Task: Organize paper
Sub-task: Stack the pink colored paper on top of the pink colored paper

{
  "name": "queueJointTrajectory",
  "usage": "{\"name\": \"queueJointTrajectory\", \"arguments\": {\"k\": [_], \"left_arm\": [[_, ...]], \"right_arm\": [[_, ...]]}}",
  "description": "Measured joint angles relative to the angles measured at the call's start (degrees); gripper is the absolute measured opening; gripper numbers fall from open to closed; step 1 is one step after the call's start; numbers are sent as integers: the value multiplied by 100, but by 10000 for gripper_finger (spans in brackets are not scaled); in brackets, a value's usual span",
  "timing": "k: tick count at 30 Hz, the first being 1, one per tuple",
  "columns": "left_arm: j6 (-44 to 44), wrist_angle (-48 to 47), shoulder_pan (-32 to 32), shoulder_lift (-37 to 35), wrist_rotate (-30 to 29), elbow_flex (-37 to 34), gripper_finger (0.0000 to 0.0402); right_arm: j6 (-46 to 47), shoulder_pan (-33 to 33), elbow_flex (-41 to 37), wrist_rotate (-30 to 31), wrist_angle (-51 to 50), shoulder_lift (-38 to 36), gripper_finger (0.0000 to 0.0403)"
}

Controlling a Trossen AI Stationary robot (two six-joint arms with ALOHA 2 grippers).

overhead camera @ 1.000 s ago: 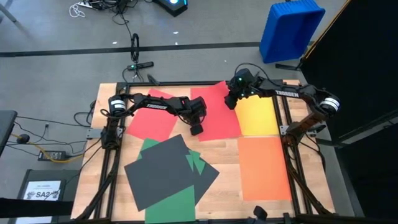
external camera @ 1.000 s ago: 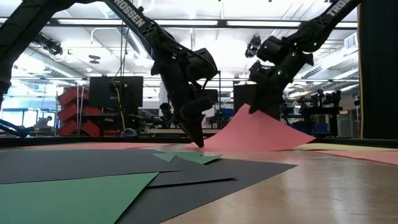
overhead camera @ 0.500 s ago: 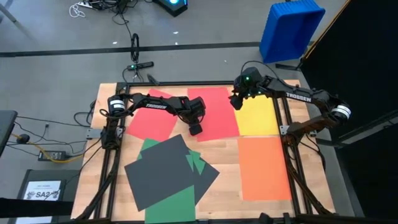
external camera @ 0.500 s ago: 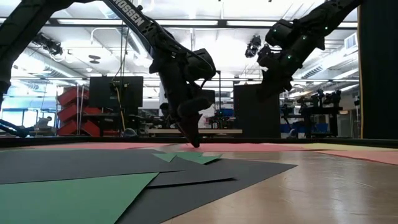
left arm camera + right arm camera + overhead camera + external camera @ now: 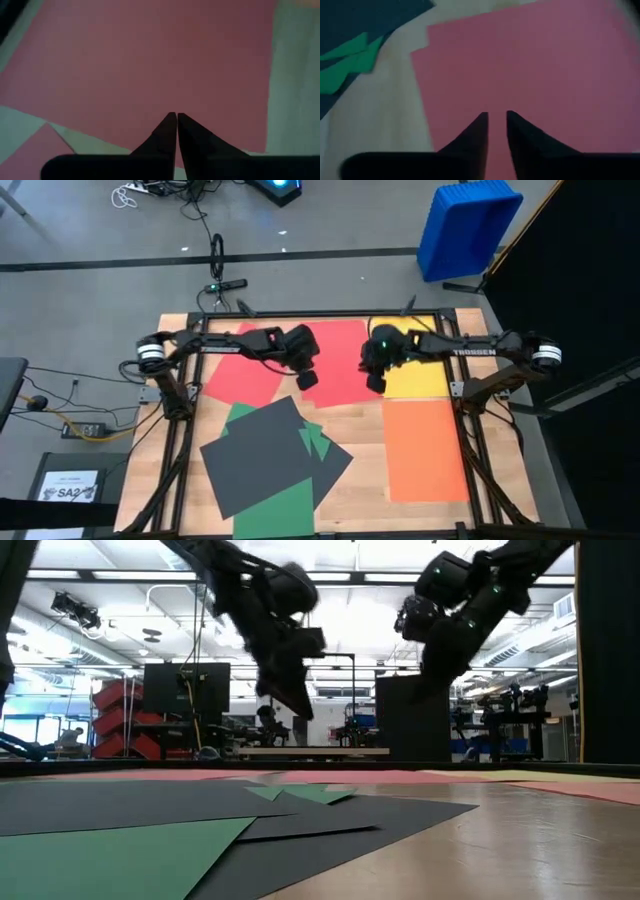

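Nearest the front edge of the table [image 5: 360, 415] we have a green sheet [image 5: 275, 515] with two dark grey sheets [image 5: 262, 452] fanned across it and the tips of another green sheet [image 5: 318, 442] poking out between them — a loose, skewed pile. To its right an orange sheet [image 5: 425, 448] lies flat and square on the bare wood. Beyond that a yellow sheet [image 5: 418, 372] sits against the far right, touching the orange one's far edge.

At the far middle lie the red sheets: a large one [image 5: 345, 360] and, to its left, a smaller-showing one [image 5: 245, 375], with bare wood between them. Both arms hang over this red area. Our left gripper [image 5: 306, 378] is clenched tight, fingertips pressed together and holding nothing, poised above the near left corner of the large red sheet. Our right gripper [image 5: 376, 382] is over that sheet's right edge, beside the yellow; its fingers stand a narrow gap apart in the right wrist view, with no paper between them that we can see, so we judge it empty.

The risks, as we see them: a closed tip pressed down and dragged could crease or buckle the thin red sheet rather than slide it. If the right fingers pinch at the seam, they may catch the yellow sheet too and pull both askew. The two grippers are near each other over one sheet — opposed pulls could tear it, or the arms could collide.
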Motion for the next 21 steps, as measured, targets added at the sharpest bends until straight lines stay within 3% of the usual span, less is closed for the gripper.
{"name": "queueJointTrajectory", "arguments": {"k": [3, 6, 14, 21], "left_arm": [[-324, 499, 4, -125, 13, -673, 0], [-588, 754, 8, -111, 41, -1098, 0], [-798, 842, 84, -116, 79, -1255, 0], [-930, 714, 199, -112, 142, -1248, 0]], "right_arm": [[148, 318, -512, -130, 605, 4, 7], [276, 663, -793, -224, 1102, 7, 11], [354, 1476, -869, -131, 2165, 812, 2], [486, 1489, -230, -114, 1925, 2016, 1]]}}
